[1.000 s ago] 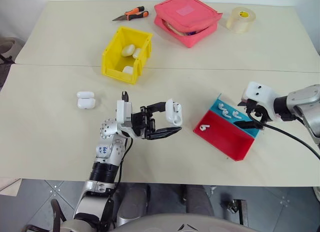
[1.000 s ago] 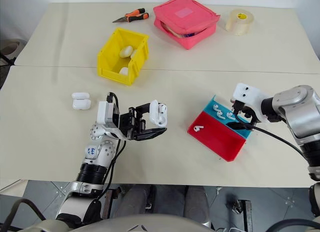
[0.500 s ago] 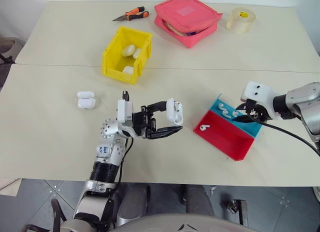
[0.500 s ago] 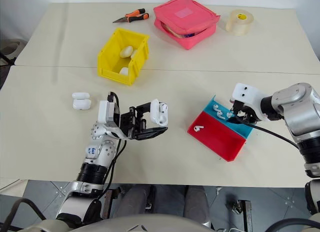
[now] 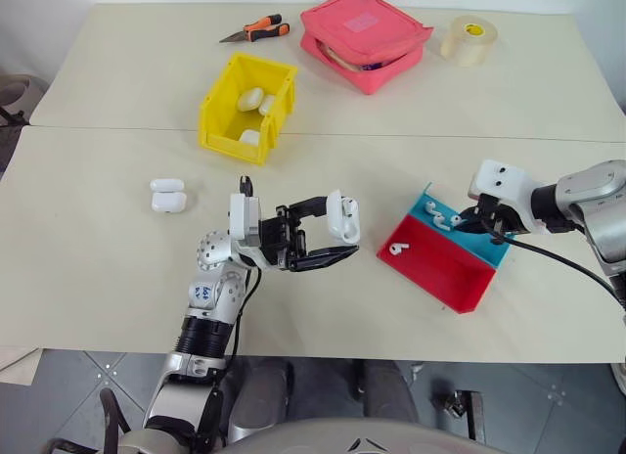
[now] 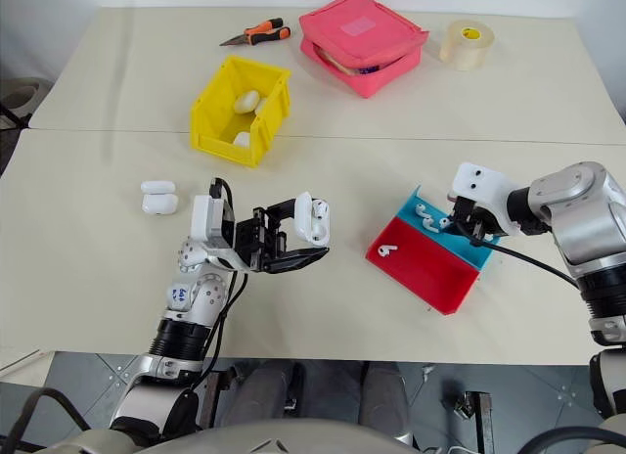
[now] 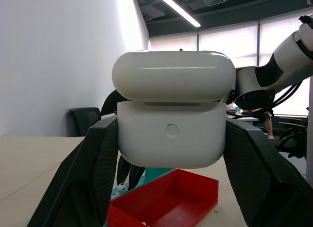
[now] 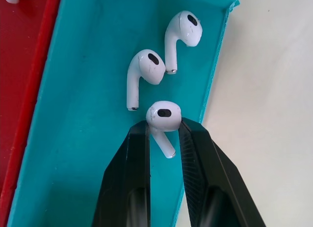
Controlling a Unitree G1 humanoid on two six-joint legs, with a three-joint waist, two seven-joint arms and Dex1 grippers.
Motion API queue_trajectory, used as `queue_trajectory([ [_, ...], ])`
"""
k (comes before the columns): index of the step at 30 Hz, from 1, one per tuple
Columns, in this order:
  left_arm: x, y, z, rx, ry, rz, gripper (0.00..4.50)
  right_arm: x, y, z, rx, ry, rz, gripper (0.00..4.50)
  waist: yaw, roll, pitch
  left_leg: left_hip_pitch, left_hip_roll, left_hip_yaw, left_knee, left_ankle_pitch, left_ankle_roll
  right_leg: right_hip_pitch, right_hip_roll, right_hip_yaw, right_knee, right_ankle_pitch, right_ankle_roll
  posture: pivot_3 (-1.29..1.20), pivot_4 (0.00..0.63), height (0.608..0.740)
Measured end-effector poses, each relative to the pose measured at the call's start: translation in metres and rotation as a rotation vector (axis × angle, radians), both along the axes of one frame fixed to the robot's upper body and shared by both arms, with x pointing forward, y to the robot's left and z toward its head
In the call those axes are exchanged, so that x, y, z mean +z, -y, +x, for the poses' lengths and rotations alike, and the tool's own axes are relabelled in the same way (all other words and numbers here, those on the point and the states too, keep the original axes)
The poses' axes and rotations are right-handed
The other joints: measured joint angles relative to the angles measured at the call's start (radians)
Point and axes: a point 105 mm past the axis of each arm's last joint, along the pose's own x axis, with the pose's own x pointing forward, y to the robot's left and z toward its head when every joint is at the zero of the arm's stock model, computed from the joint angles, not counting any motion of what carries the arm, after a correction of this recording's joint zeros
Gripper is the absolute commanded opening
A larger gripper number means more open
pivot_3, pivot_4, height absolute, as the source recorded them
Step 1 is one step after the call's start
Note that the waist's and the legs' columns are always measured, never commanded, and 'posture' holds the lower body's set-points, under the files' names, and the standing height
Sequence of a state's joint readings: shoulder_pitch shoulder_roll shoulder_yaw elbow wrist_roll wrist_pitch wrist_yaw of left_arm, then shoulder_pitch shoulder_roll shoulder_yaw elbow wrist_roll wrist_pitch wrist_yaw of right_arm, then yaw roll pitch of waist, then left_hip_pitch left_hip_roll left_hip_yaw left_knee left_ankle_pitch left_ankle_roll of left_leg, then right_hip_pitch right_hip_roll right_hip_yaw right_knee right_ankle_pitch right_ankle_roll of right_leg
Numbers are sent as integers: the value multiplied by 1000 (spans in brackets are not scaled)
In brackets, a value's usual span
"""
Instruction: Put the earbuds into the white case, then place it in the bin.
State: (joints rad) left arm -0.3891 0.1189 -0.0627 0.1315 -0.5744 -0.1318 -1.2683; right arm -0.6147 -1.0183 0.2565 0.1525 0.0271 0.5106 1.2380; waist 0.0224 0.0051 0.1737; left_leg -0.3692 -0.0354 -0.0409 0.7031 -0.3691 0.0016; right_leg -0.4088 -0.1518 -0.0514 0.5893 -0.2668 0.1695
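My left gripper [image 5: 333, 234] is shut on the white case [image 5: 342, 217] and holds it above the table's middle, lid wide open [image 7: 171, 139]. My right gripper [image 8: 164, 126] reaches into the blue strip of the red-and-blue tray [image 5: 440, 270] and is shut on one earbud [image 8: 163, 114], pinching it just under its head. Two more earbuds [image 8: 142, 73] lie beside it on the blue strip. Another earbud [image 5: 397, 248] lies in the red part. The yellow bin [image 5: 235, 143] stands at the back left, far from both grippers, with white cases inside.
One more white case lies on the table to the left of my left arm. At the far edge are a pink zip pouch [image 5: 367, 35], a tape roll [image 5: 469, 38] and orange-handled pliers [image 5: 256, 27].
My right gripper's fingers have come together on an earbud in the tray's blue strip. The left gripper and the case have stayed put.
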Motion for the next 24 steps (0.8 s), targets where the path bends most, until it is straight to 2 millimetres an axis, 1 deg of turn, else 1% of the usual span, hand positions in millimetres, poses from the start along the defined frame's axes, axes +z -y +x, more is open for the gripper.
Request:
queue_trajectory([
  [5,0,0,0,-3,-3,0,2796,1,2,-3,-21,13,18,467,3,0,0,-1,0,0,0,0,0,0,0,0,0,0,0,0,150,740],
  [7,1,2,0,-9,-2,-3,2796,6,2,-6,-65,13,88,467,4,0,0,-1,0,0,0,0,0,-1,0,0,0,0,0,0,150,740],
  [8,2,3,0,-13,3,-4,2796,12,2,-7,-83,28,128,467,3,0,0,-2,-1,-1,0,0,0,-1,0,0,0,0,0,0,150,740],
  [11,11,8,2,-29,28,-15,2796,42,-2,-13,-83,129,239,467,4,0,0,-1,0,-1,-1,0,0,-1,0,0,0,0,0,0,150,740],
  [13,12,10,4,-31,21,-20,2796,54,-7,-20,-67,178,312,467,5,0,0,-1,-1,0,-1,0,0,-1,0,0,-1,0,0,0,150,740],
  [15,12,12,8,-28,2,-24,2796,64,-21,-26,-43,244,484,467,4,-1,1,-1,0,-1,-1,0,0,-1,0,-1,-1,0,0,0,150,740],
  [16,12,12,11,-28,-3,-24,2796,66,-32,-30,-25,264,587,467,4,-1,1,-1,0,-1,-1,0,0,-1,0,-1,0,0,0,0,150,740],
  [18,13,14,13,-31,-5,-24,2796,69,-43,-35,-18,271,696,467,3,0,0,-1,0,0,-1,0,0,-1,0,0,0,0,0,0,150,740],
  [19,14,13,13,-33,-3,-24,2796,77,-49,-38,-6,313,790,467,3,0,0,-1,1,-1,-1,0,0,-1,1,0,0,0,0,0,150,740],
  [21,14,14,14,-41,-1,-20,2796,91,-69,-48,38,367,990,467,1,0,0,0,1,-1,-2,1,-1,-1,1,0,1,0,0,0,150,740],
  [22,14,15,15,-47,-6,-16,2796,95,-81,-55,49,372,1104,467,2,0,0,0,1,-2,-2,1,-1,-1,1,0,1,0,0,0,150,740],
  [24,13,16,17,-58,-13,-9,2796,91,-104,-69,73,312,1258,467,1,0,0,0,1,-3,-2,1,-1,-2,1,0,1,0,0,0,150,740],
])
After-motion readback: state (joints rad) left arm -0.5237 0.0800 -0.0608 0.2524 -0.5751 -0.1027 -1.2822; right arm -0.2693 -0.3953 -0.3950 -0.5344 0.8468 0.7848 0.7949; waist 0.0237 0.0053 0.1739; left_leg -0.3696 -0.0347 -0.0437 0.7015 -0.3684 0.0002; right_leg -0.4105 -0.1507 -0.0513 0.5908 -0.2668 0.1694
